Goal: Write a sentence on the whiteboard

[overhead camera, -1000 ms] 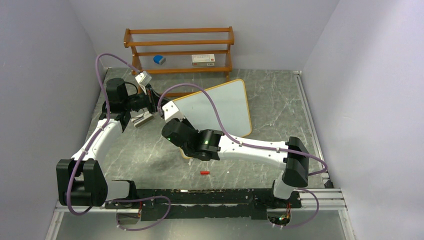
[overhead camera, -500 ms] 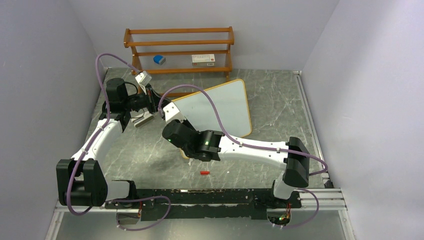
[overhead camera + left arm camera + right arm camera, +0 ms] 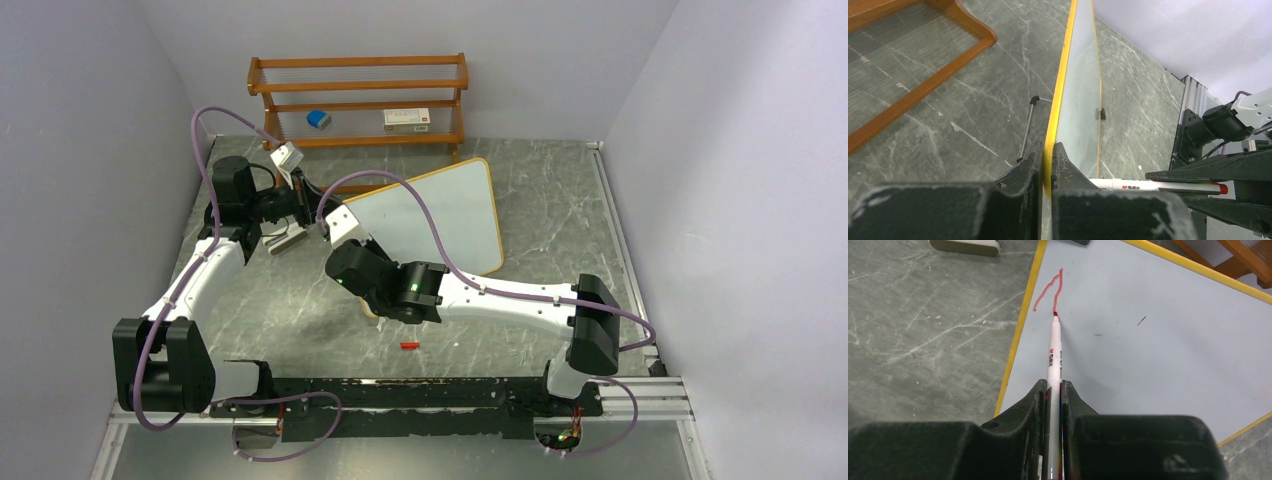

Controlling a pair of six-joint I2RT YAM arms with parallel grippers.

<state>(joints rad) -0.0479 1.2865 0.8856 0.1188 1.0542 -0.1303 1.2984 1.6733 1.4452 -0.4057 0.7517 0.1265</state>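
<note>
The whiteboard, white with a thin yellow frame, stands tilted on the table. My left gripper is shut on its yellow left edge, one finger on each side of the frame. My right gripper is shut on a white marker, which points away between the fingers. The marker's red tip touches the board face near its left edge, at the lower end of a thin red stroke shaped like a narrow peak. The marker also shows in the left wrist view.
A brown slatted rack at the back wall holds a blue item and a white box. A grey block lies left of the board. A small red cap lies on the table near the front.
The right arm has barely moved with the marker against the board. The left arm and the board have stayed where they were.
</note>
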